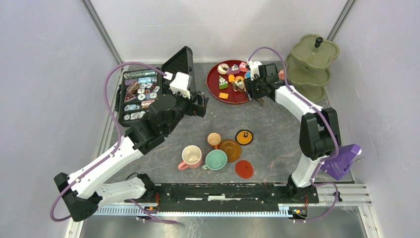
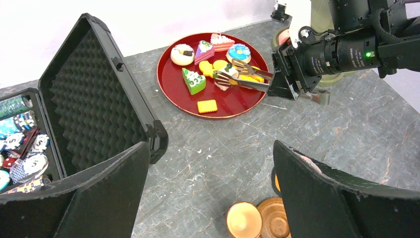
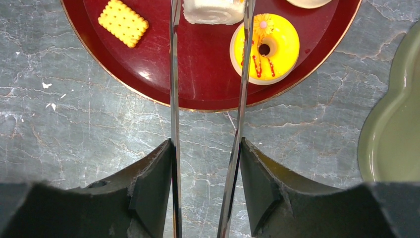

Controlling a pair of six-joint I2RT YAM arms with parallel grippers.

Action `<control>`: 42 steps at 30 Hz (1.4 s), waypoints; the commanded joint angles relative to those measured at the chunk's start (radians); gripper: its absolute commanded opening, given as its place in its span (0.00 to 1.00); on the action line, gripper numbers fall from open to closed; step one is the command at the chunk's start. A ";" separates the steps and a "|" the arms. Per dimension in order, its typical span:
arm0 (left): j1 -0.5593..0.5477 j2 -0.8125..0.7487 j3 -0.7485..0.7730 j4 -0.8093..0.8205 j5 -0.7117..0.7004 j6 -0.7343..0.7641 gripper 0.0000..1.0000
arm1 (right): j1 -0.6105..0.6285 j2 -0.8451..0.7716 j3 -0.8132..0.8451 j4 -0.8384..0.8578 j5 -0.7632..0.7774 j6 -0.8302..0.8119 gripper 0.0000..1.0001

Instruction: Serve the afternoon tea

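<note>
Right gripper (image 3: pixel 207 158): clamped on the tongs (image 3: pixel 173 74), blades pointing to 12 o'clock.
White roll (image 3: pixel 210 12): between the blade tips on the red tray (image 3: pixel 198 84), long axis 9-to-3 across them.
Left gripper (image 2: pixel 210 148): jaws apart, holding nothing, off at the tray's 8 o'clock.

The grey marbled table (image 1: pixel 277 124) carries a red tray (image 1: pixel 238 97), an open case (image 1: pixel 181 62), a green stand (image 1: pixel 309 67) (far right corner), a pink cup (image 1: pixel 191 156), a mint cup (image 1: pixel 216 159), an orange cup (image 1: pixel 214 139) and three saucers (image 1: pixel 244 169).
</note>
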 commanded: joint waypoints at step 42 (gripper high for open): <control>-0.007 0.003 0.010 0.025 0.025 0.008 1.00 | -0.181 -0.416 -0.472 0.351 0.405 0.459 0.33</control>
